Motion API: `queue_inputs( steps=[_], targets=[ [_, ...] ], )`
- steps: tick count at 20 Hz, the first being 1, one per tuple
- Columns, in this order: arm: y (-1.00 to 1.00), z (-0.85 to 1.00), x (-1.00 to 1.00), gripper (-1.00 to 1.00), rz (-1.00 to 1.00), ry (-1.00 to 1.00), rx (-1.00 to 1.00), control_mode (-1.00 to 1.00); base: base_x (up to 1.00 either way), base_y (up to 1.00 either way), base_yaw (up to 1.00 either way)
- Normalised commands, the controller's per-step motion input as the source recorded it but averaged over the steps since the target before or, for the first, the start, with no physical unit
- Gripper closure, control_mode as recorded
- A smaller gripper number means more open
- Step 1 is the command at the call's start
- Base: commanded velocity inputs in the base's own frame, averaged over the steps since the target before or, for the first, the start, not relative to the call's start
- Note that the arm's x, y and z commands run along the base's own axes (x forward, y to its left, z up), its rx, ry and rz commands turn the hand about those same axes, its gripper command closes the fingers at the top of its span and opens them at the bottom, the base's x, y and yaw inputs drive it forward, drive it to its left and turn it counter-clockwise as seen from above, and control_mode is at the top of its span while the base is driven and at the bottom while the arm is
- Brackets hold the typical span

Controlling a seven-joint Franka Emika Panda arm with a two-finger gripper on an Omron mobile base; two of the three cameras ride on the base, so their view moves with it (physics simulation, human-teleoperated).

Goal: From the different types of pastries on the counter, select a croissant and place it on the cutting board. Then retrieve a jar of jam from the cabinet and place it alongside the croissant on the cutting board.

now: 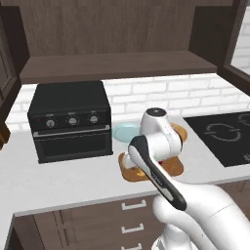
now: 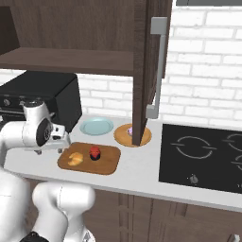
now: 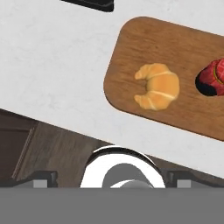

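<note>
The gripper (image 2: 48, 150) hangs just left of the cutting board (image 2: 106, 166), which lies on the desk (image 2: 137, 177). On the board, the croissant (image 2: 74, 158) sits nearer the gripper and the jar of jam (image 2: 95, 152) just beyond it. Behind the board lie a plate (image 2: 96, 126) and a wooden plate (image 2: 122, 135); the cooktop (image 2: 203, 158) is farthest right.

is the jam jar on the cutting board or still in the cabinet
On the cutting board. The jar of jam sits on the board right beside the croissant, apart from it, with nothing gripping it.
</note>
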Motion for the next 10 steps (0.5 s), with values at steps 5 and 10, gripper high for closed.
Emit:
queue_inputs(
  steps=[5, 10],
  targets=[
    [0.67, 0.0, -1.0, -1.0, 0.01, -0.14, -0.01, -1.0, 0.0, 0.0, 0.0],
    [0.57, 0.0, -1.0, -1.0, 0.02, -0.11, -0.04, -1.0, 0.0, 0.0, 0.0]
  ],
)
